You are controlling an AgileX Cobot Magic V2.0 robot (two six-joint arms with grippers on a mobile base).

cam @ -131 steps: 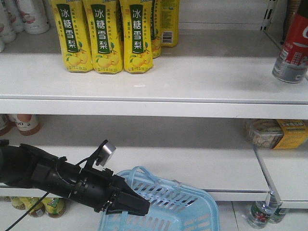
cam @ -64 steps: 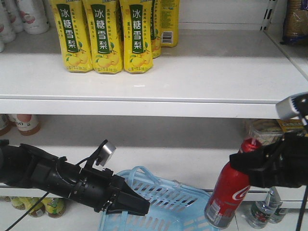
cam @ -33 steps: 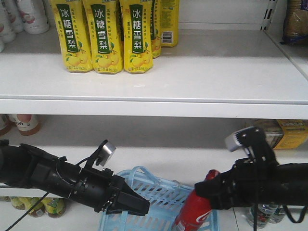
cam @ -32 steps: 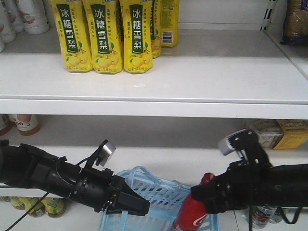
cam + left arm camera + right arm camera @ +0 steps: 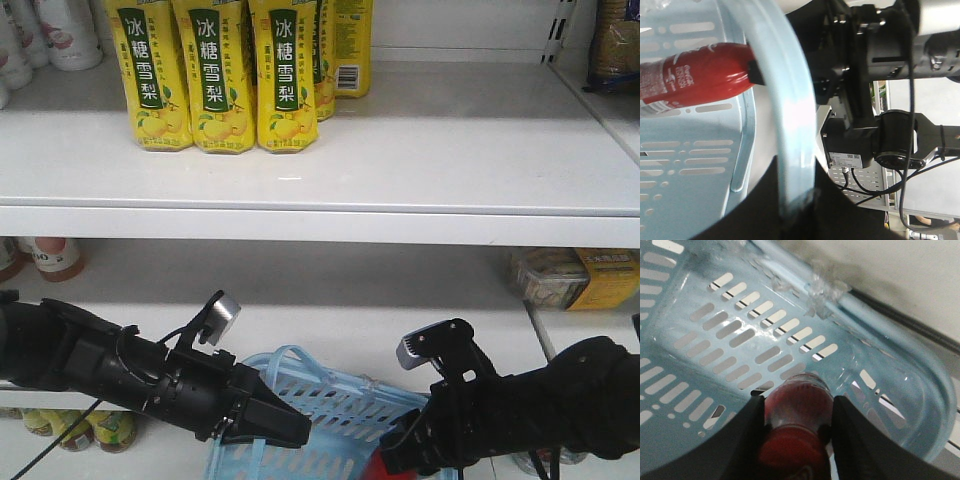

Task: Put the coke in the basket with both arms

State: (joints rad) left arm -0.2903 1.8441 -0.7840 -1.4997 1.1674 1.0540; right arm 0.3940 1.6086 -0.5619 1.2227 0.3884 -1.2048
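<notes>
The light blue basket (image 5: pixel 330 405) hangs low in front of the shelves. My left gripper (image 5: pixel 287 432) is shut on its handle, the black jaws closed on both sides of the blue band (image 5: pixel 797 202). The coke (image 5: pixel 799 405) is tilted inside the basket, with my right gripper (image 5: pixel 797 412) opening around its upper end. In the left wrist view the red coke (image 5: pixel 695 80) lies across the slotted wall. In the front view the right gripper (image 5: pixel 398 462) is down in the basket and only a red sliver of the coke (image 5: pixel 374 471) shows.
Yellow pear-drink bottles (image 5: pixel 220 75) stand on the top shelf, whose front edge (image 5: pixel 320 225) runs above both arms. Snack packs (image 5: pixel 575 277) sit on the middle shelf at the right. Jars (image 5: pixel 95 428) stand low on the left.
The right arm carried the coke from the top shelf's right end down and left into the basket. The left arm and basket stayed still.
</notes>
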